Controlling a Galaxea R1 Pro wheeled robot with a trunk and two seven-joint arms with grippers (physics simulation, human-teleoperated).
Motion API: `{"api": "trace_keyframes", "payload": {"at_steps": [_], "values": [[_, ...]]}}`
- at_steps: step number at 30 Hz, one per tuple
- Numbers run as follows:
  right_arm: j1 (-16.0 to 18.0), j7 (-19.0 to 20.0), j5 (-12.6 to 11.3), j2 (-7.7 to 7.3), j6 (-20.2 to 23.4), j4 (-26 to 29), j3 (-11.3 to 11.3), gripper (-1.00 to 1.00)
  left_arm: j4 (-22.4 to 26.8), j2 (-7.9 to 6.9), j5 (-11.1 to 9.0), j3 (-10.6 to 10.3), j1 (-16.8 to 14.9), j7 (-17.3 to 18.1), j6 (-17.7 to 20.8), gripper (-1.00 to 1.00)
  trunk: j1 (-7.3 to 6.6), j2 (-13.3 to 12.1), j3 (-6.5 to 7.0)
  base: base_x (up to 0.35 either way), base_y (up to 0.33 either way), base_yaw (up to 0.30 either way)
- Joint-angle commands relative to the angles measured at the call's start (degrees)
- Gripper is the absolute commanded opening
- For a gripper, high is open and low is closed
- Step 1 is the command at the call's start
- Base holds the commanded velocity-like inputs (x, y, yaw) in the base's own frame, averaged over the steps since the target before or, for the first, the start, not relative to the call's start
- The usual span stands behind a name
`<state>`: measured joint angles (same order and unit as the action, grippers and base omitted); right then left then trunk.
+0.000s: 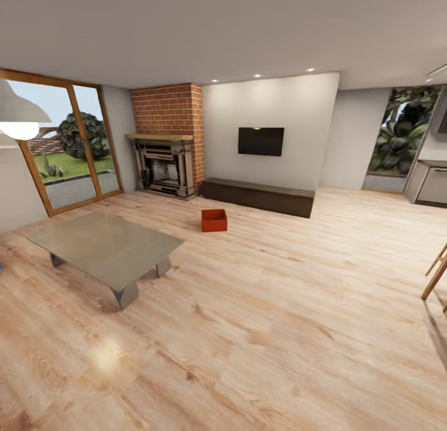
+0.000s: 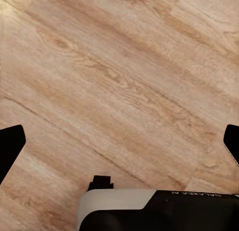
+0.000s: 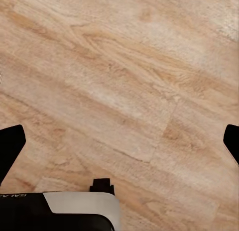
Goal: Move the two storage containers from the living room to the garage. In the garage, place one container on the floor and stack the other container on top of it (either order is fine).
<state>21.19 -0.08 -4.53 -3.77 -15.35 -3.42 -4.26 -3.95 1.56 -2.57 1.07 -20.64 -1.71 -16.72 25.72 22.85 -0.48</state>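
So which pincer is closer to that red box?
Left, probably: the box sits far ahead, slightly left of centre. Left pincer and right pincer both hang over bare planks.

You see 1 low grey table (image 1: 108,244) at left, 1 glass patio door (image 1: 62,146) behind it, and a hanging lamp (image 1: 20,116) overhead.

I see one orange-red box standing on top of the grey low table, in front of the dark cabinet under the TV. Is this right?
Not quite. In the head view the orange-red box stands on the wood floor, not on the grey low table. It is indeed in front of the dark cabinet under the TV.
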Motion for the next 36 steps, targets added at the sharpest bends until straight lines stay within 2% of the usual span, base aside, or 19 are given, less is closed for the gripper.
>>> {"api": "trace_keyframes", "payload": {"at_steps": [1,12,21,36], "values": [[0.1,0.0,-0.5,0.01,-0.4,-0.2,-0.5,1.0,-0.3,0.02,-0.2,0.1,-0.1,0.0,-0.4,1.0,0.06,0.1,-0.05,0.329,-0.09,0.164],[0.1,0.0,-0.4,-0.01,-0.4,-0.2,-0.5,1.0,-0.3,0.02,-0.2,0.1,-0.1,0.0,-0.4,1.0,0.06,0.1,-0.05,0.329,-0.09,0.023],[0.1,0.0,-0.5,-0.01,-0.4,-0.2,-0.5,1.0,-0.3,0.02,-0.2,0.1,-0.1,0.0,-0.4,1.0,0.06,0.1,-0.05,0.329,-0.09,0.137],[0.1,0.0,-0.5,0.0,-0.4,-0.2,-0.5,1.0,-0.3,0.02,-0.2,0.1,-0.1,0.0,-0.4,1.0,0.06,0.1,-0.05,0.329,-0.09,0.009]]}}
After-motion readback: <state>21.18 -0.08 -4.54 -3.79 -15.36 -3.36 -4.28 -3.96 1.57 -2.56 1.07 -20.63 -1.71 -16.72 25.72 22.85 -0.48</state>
